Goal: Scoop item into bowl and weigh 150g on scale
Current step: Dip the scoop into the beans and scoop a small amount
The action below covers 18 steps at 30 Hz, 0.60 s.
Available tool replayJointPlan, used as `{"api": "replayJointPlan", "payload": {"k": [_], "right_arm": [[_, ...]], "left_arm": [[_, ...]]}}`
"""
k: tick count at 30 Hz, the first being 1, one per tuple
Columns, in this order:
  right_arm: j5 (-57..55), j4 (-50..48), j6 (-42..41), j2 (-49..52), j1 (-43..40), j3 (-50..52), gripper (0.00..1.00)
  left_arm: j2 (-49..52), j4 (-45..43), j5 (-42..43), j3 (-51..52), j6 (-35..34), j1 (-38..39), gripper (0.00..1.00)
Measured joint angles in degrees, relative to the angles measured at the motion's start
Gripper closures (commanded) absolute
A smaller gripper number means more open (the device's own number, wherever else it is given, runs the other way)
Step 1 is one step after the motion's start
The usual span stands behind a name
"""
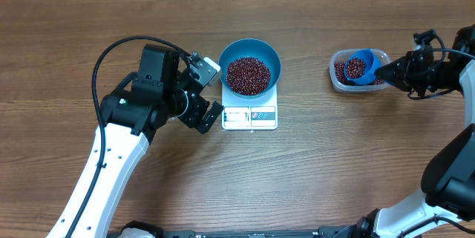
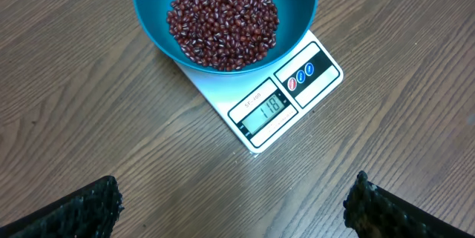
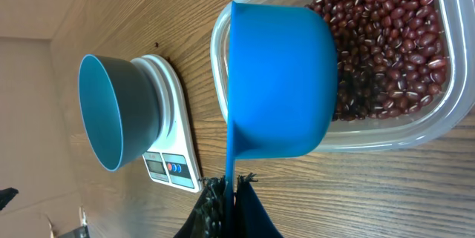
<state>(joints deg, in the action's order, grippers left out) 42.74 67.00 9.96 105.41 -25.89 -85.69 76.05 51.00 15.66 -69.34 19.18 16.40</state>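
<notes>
The blue bowl (image 1: 250, 66) sits on the white scale (image 1: 250, 116) at table centre and holds a heap of dark red-brown beans (image 1: 248, 75). In the left wrist view the bowl (image 2: 152, 12), its beans (image 2: 223, 19) and the scale (image 2: 278, 108) lie ahead of my left gripper (image 2: 234, 208) (image 1: 209, 90), which hovers open over bare wood, left of the scale. My right gripper (image 3: 231, 190) is shut on the handle of a small blue scoop (image 3: 278, 82). The scoop (image 1: 359, 67) holds beans and sits over the clear tub (image 1: 339, 77).
The clear tub (image 3: 386, 130) at the right holds more beans (image 3: 393, 53). The right wrist view also catches the bowl (image 3: 111, 112) on the scale (image 3: 174, 160), to the tub's left. Bare wood surrounds everything.
</notes>
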Motion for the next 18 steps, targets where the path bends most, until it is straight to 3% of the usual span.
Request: {"api": "replayJointPlan", "payload": {"k": [18], "right_arm": [[0.55, -0.11, 0.39, 0.0, 0.0, 0.0, 0.96]], "left_arm": [[0.0, 0.02, 0.0, 0.0, 0.0, 0.0, 0.0]]}}
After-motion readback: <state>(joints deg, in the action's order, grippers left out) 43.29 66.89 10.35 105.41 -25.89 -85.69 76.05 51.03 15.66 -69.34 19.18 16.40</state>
